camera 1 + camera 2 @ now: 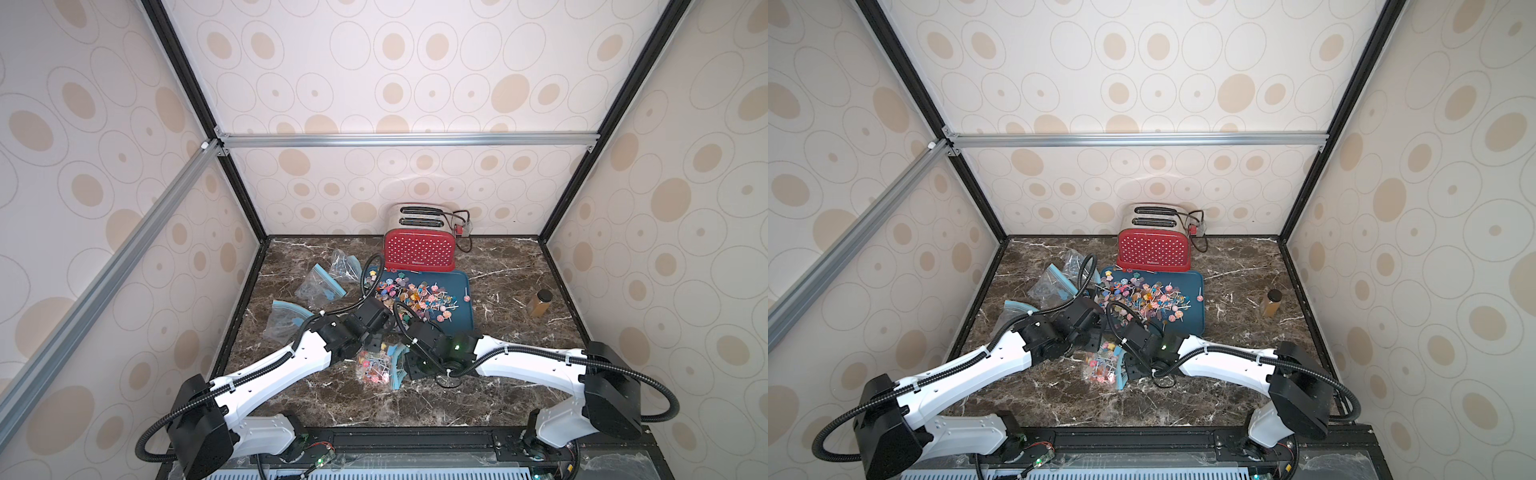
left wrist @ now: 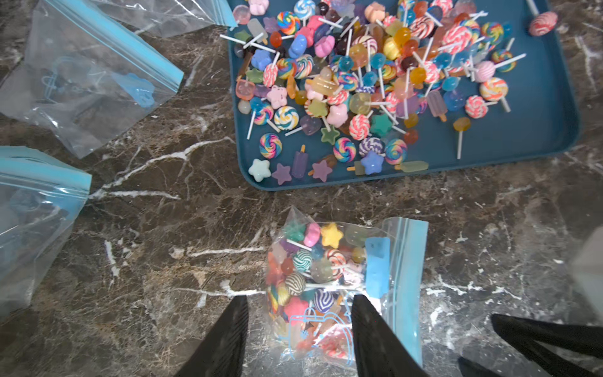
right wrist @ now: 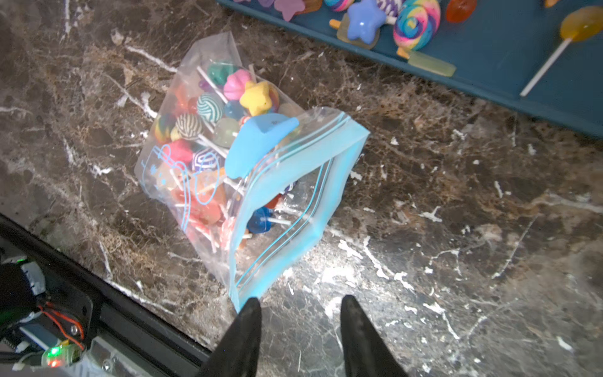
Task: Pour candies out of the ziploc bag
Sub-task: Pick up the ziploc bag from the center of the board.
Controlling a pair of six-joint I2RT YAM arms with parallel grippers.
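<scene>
Many candies: lots of little colourful lollipops on thin white sticks (image 2: 301,259) sat inside the small clear ziploc bag with a blue zip strip (image 2: 404,261).
Bag spot: it lay flat on the dark brown marble table (image 2: 156,248), near the dark blue flat tray (image 2: 528,130) but not touching it.
Bag mouth: it gaped open in my right wrist view.
Left gripper (image 2: 300,298): my two black fingers stood apart and pinched nothing. The bag lay below, between them.
Right gripper (image 3: 301,300): my fingers stood apart too and held nothing. One tip was just beside the bag's blue corner.
Tray: a big heap of loose sweets (image 2: 375,75) lay on it.
Other bags: three clear bags with blue tops (image 2: 81,85) lay on the table to my left of the tray.
Far back: a red dotted toaster (image 1: 419,249) stood behind the tray.
</scene>
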